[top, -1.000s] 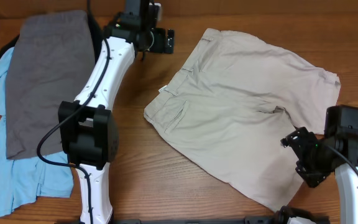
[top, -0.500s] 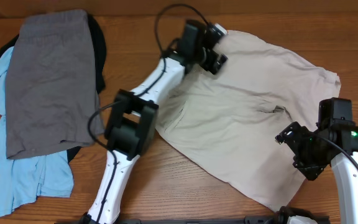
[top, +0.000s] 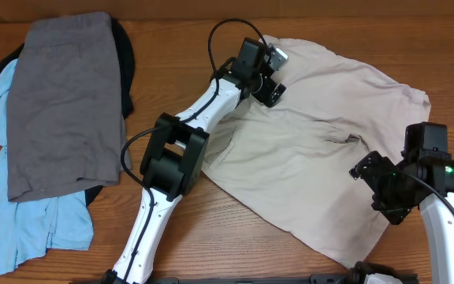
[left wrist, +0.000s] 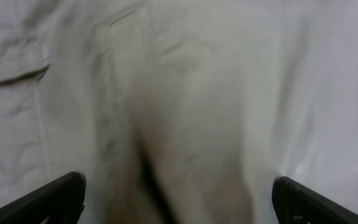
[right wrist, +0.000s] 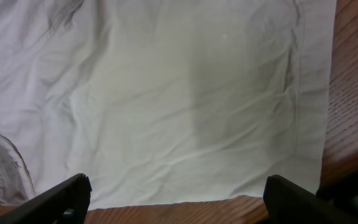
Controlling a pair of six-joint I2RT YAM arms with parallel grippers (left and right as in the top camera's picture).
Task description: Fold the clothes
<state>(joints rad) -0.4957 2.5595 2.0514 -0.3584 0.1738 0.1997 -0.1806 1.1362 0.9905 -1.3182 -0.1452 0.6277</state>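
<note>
In the overhead view, your left arm crosses the upper left part of the khaki shorts [top: 329, 158] and hides the cloth there. Your right arm covers part of their edge at the right of the frame. At the left of the frame, the black garment [top: 124, 63] is mostly hidden under the grey shorts [top: 65, 102], with only a dark strip showing along their right side. The light blue shirt [top: 22, 229] also lies partly under them.

The left wrist view is blurred and filled with beige cloth, so you can make out only a pocket flap [left wrist: 17, 68] at upper left and a long seam.

The khaki shorts lie spread on the wooden table [top: 172, 39], from the upper middle to the lower right of the overhead frame. They are light beige, wrinkled, and have a small dark fold near their middle. In the right wrist view, a stitched hem runs down the right side, next to bare wood.

The left gripper [top: 270, 87] is over the upper part of the shorts, its jaws wide apart and holding nothing. The right gripper [top: 385, 193] is over the right part of the shorts, its jaws also wide and empty.
</note>
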